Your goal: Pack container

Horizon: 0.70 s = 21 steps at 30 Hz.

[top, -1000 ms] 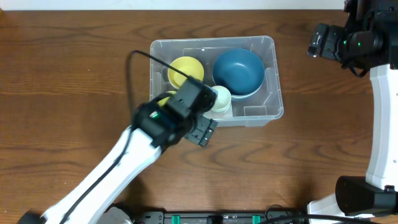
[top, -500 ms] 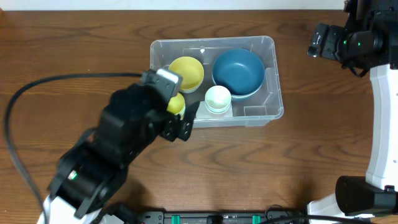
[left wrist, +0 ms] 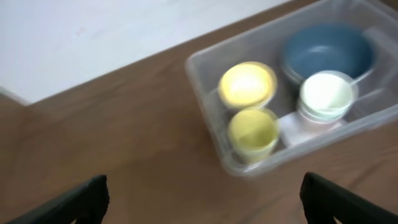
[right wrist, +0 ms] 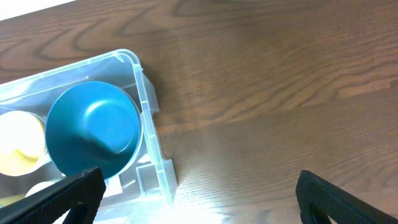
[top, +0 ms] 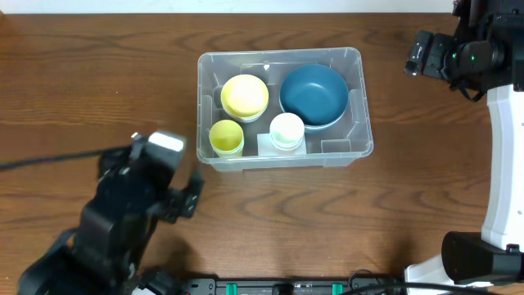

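Container lies upper centre overhead, long axis nine-to-three, with the left gripper, jaws wide and empty, looking nearer off its seven o'clock corner, while the right gripper, equally agape, hovers at two o'clock.

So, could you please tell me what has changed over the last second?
The left gripper, open, has pulled back from over the container, to the left in the overhead view, leaving the small yellow cup uncovered in its near-left corner. The yellow bowl, blue bowl, white cup and right arm stayed put.
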Available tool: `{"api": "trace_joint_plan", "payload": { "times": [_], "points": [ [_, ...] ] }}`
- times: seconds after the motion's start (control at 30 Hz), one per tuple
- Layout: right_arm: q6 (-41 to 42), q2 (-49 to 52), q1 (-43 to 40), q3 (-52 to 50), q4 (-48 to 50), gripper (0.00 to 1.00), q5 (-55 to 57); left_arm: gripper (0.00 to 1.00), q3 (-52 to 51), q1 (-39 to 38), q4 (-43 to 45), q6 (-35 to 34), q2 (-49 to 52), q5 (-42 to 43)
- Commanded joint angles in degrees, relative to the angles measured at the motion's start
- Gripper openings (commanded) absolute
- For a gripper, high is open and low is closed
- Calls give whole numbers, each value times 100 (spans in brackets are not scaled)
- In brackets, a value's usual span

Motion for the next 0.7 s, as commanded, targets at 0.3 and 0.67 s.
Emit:
{"api": "trace_joint_plan", "payload": {
  "times": [0.3, 0.67],
  "points": [
    [87, -39, -28, -2, -4, 99, 0, 98, -173, 1377, -612, -234, -1609, 262],
    [90, -39, -26, -2, -4, 99, 0, 98, -2684, 2647, 1744, -232, -3340, 1517]
  ]
}}
